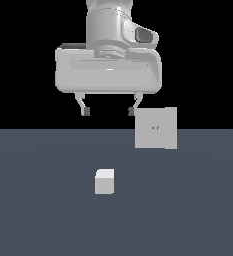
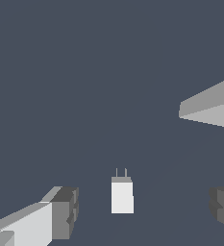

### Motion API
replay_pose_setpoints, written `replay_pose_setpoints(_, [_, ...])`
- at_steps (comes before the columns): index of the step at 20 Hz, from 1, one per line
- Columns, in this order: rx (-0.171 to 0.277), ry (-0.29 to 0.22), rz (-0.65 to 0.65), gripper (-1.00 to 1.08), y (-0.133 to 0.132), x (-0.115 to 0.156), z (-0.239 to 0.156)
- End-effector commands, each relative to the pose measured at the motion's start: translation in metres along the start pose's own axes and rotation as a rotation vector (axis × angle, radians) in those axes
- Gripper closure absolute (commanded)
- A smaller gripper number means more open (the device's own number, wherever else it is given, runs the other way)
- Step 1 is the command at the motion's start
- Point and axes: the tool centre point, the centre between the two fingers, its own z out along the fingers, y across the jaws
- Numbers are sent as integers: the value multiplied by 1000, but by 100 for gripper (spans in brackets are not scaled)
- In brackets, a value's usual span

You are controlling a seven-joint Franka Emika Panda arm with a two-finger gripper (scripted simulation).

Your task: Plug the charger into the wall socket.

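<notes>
Hovering high above the dark slate-blue bench [image 1: 38,200], the pale grey two-fingered tool [image 1: 108,111] of the Panda arm, released, fingers spread wide with nothing between them. Below it on the bench, apart from everything, the small plain light-grey cube charger [image 1: 104,181]. Further back and toward the exterior view's right, the flat upright light-grey square wall socket [image 1: 156,128], two tiny yellowish holes at its centre, well apart from the charger. Visible only from the wrist: two thin prongs jutting from one end of the charger [image 2: 122,194], the block lying between the dark finger pads [image 2: 65,213]. Socket holes visible only in the exterior view; from the wrist the wall socket [image 2: 212,106] just a grey slab seen edge-on at the frame's border.
</notes>
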Motion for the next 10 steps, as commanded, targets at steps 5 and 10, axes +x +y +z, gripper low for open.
replay_pose_setpoints(5, [-1,54,-6,-92,-2,-23,24])
replay_pose_setpoints(10, [-2,90,-10,-92,-4,-38,41])
